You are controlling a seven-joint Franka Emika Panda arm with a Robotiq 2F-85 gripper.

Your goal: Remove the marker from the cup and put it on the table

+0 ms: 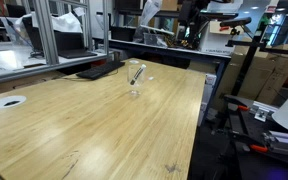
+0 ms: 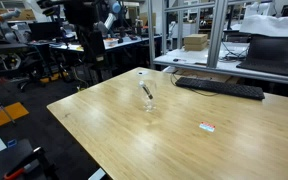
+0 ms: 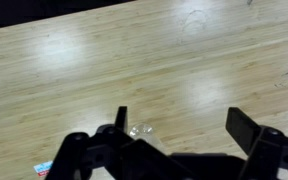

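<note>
A clear cup (image 1: 136,87) stands near the middle of the wooden table (image 1: 84,130), with a dark marker (image 1: 137,73) leaning in it and sticking out above the rim. Both show in both exterior views: cup (image 2: 149,102), marker (image 2: 146,91). In the wrist view my gripper (image 3: 180,118) is open and empty, high above the table. The cup (image 3: 139,130) looks small from above, just beside the left finger. The marker cannot be made out in the wrist view. The arm (image 2: 85,25) stands beyond the table's edge.
A black keyboard (image 2: 219,88) lies along one table edge, and a laptop (image 2: 272,50) sits on the desk behind it. A small red and white item (image 2: 208,126) lies on the table, also in the wrist view (image 3: 44,168). A white disc (image 1: 9,101) sits near a corner.
</note>
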